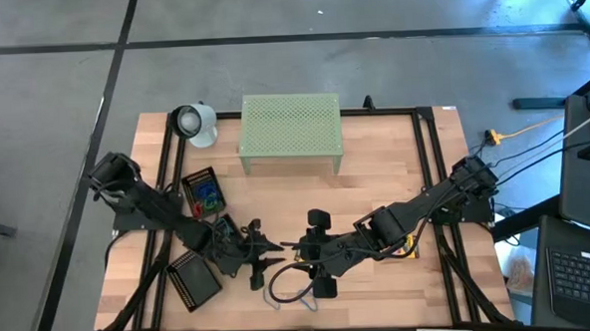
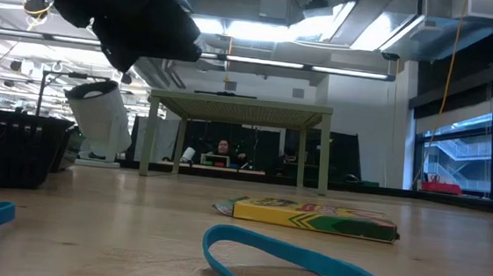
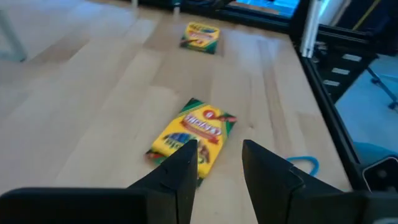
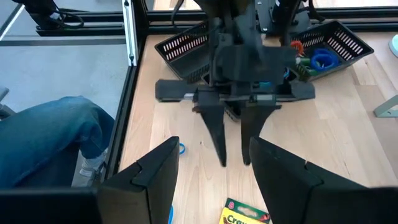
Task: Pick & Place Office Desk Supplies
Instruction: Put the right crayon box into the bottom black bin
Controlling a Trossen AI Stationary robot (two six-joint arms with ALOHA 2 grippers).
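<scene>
A yellow-green crayon box (image 3: 194, 132) lies flat on the wooden table just ahead of my left gripper (image 3: 217, 155), which is open with nothing between its fingers. A second crayon box (image 3: 202, 36) lies farther off. In the right wrist view my left gripper (image 4: 234, 163) points down at the table, a little short of a crayon box (image 4: 245, 215). My right gripper (image 4: 214, 168) hovers open and holds nothing, facing the left one across the table's middle (image 1: 297, 253). Blue rubber bands (image 2: 290, 260) (image 3: 305, 163) lie loose on the wood.
Three black mesh trays (image 4: 186, 46) (image 4: 333, 43) stand around and under my left arm, one holding blue and other coloured bands. A pale-green perforated stand (image 1: 289, 131) and a white object (image 1: 195, 122) sit at the far edge. A person's leg (image 4: 50, 137) shows beside the table.
</scene>
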